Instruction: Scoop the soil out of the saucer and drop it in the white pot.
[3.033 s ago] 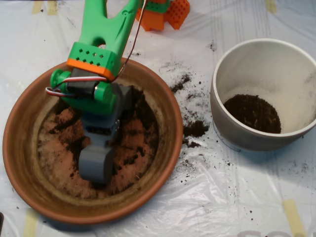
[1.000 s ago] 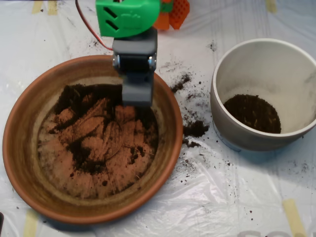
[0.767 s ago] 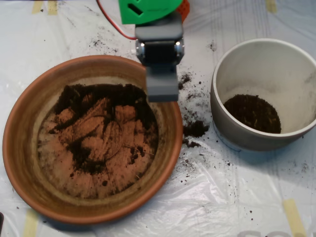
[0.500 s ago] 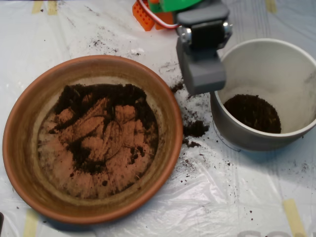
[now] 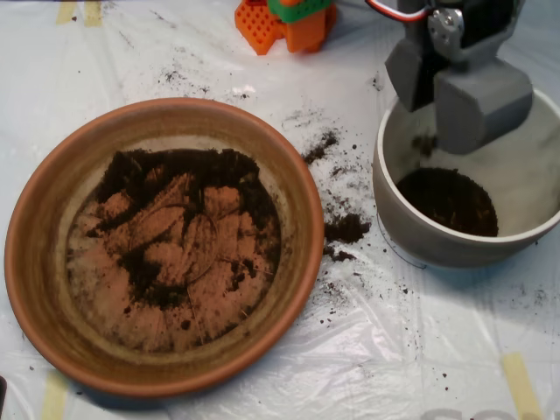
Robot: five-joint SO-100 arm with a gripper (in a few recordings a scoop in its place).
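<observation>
Here, one table [image 5: 262,385] covered in crinkled clear plastic sheeting carries everything, with five strips of pale yellow tape [image 5: 521,383] showing at its edges. The largest thing on it is one large, round, shallow terracotta saucer [image 5: 35,262], orange-brown with a paler ring inside, sitting on the left. Dark brown-black crumbly soil [image 5: 175,166] lies in it as a thin, patchy layer, thickest in an arc along the upper side of the floor, with smeared streaks and a small clump toward the middle; much of the clay floor shows bare. Next in size is one round off-white ceramic pot [image 5: 411,241] with deep straight walls and a thick rim, standing on the right, well apart from the saucer. A dark mound of soil rests on its bottom. One grey clamshell end effector [image 5: 459,92] hangs over the upper part of the pot, above its inner wall, its two grey shells seen side by side with a gap between them, so it looks parted; whether any soil is left inside cannot be told, though a few dark crumbs are falling just below it. At the top edge sits one orange and green plastic part [image 5: 289,22]. Loose spilled crumbs [image 5: 346,229] are scattered on the sheeting between saucer and pot
</observation>
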